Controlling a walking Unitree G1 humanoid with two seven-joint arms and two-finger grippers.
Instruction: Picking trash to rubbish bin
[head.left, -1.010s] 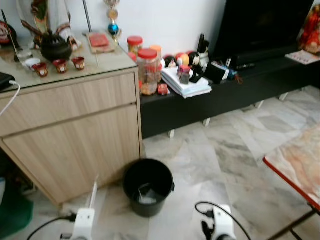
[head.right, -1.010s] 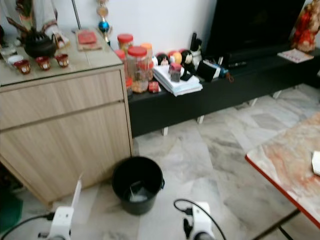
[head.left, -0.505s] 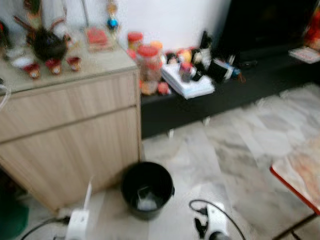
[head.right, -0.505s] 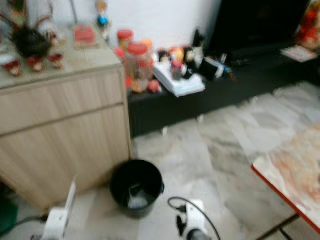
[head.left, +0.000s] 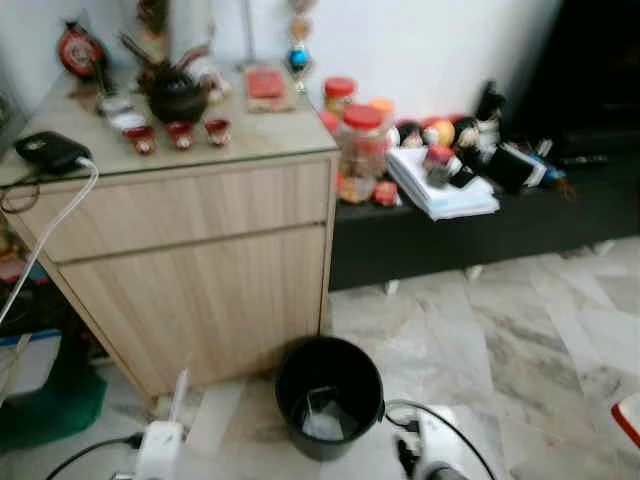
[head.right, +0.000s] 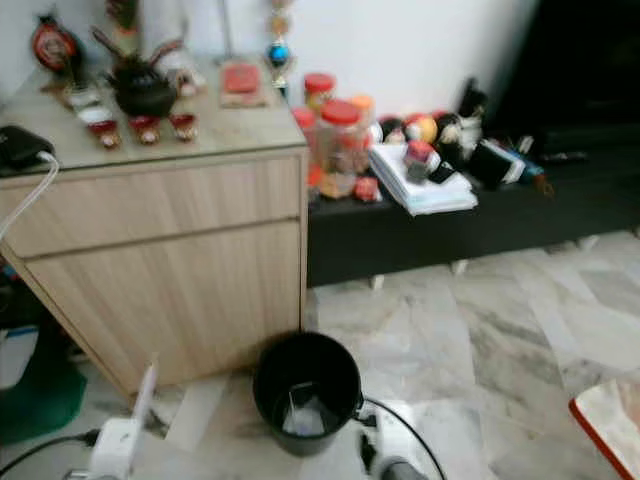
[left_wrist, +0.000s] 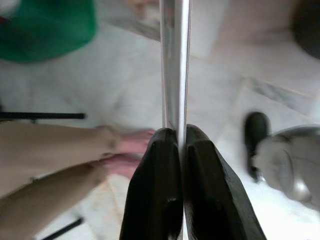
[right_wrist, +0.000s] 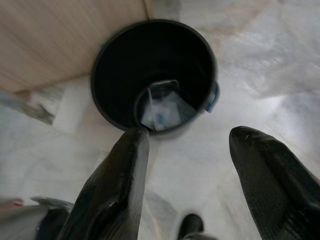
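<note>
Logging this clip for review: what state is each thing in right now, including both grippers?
Rubbish bin: upright, lidless, clear wrapper lying at the bottom.
Left gripper: fingers shut on a thin flat strip.
Right gripper: fingers open, empty, above the floor beside the bin.
Cabinet: drawer and door closed.
Red-lidded jars: upright, lids on.

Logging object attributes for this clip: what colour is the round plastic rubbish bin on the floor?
Black, inside and out; the right wrist view shows the round plastic rubbish bin best.
</note>
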